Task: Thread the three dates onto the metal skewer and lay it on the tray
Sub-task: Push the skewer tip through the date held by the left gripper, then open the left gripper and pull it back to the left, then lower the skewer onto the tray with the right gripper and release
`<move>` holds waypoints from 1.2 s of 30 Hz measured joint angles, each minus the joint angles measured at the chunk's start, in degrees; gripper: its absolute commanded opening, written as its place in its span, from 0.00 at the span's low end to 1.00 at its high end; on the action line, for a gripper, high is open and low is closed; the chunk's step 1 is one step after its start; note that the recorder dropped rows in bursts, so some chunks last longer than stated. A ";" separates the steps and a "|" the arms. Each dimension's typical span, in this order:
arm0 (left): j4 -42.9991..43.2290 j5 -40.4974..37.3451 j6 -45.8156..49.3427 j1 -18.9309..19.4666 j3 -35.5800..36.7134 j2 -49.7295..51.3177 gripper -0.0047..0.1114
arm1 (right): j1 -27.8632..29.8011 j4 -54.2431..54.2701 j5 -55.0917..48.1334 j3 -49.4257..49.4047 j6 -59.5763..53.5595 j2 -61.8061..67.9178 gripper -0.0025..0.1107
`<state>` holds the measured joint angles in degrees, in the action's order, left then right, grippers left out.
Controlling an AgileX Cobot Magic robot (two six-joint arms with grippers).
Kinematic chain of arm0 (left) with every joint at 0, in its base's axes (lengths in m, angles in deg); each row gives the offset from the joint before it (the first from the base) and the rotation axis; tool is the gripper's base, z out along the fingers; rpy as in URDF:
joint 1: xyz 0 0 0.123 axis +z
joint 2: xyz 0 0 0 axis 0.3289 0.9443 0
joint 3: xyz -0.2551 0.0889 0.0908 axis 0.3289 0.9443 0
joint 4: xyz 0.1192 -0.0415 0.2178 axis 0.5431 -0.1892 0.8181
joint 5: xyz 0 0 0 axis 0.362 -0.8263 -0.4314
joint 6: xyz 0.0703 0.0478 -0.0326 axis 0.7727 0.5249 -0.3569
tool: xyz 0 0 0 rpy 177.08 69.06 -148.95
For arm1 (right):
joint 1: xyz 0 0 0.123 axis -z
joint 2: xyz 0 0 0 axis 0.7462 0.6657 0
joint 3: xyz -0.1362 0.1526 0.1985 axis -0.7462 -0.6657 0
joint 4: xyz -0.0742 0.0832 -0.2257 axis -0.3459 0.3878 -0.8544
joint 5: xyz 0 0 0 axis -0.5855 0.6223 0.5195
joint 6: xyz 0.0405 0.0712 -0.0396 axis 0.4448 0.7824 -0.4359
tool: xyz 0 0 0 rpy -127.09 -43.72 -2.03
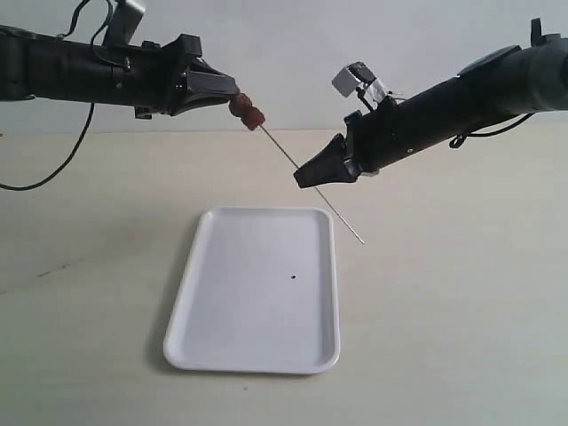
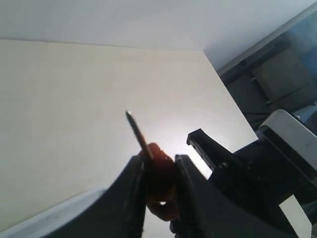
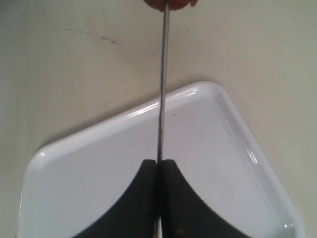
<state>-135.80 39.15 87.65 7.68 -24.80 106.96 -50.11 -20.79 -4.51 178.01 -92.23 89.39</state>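
A cluster of dark reddish-brown dates (image 1: 246, 110) sits on the upper end of the metal skewer (image 1: 311, 182), high above the table. My left gripper (image 1: 232, 94) is opening around the dates, which show between its fingers in the left wrist view (image 2: 161, 183). Past them the skewer's tip (image 2: 134, 128) pokes out. I cannot count the dates apart. My right gripper (image 1: 302, 180) is shut on the skewer's middle, clamping the rod (image 3: 162, 84) at its tips (image 3: 158, 162). The skewer slants down to the right over the white tray (image 1: 253, 355), whose bare floor fills the right wrist view (image 3: 89, 168).
The tray lies on a pale table and has a tiny black speck (image 1: 293, 277) on it. Black cables (image 1: 53, 169) hang from the left arm at the far left. The right arm's body (image 2: 257, 178) stands close beside the left gripper.
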 measured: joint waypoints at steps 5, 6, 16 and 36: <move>-0.20 -0.80 0.52 0.21 0.00 0.11 0.56 | 0.00 0.82 0.87 0.00 0.00 0.00 0.02; -0.37 -1.08 0.77 0.36 0.00 0.11 0.58 | 0.00 0.82 1.04 0.00 0.35 0.00 0.02; -2.36 -7.27 1.27 7.97 0.00 0.11 0.19 | -0.10 -5.43 7.43 0.00 18.81 -0.10 0.02; -11.40 -3.43 42.20 12.02 28.61 -14.28 0.04 | -14.72 4.17 23.14 -17.77 49.35 -3.47 0.02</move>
<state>-147.19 35.72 129.85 19.71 3.81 92.68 -64.83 -16.62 18.63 160.24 -42.88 85.92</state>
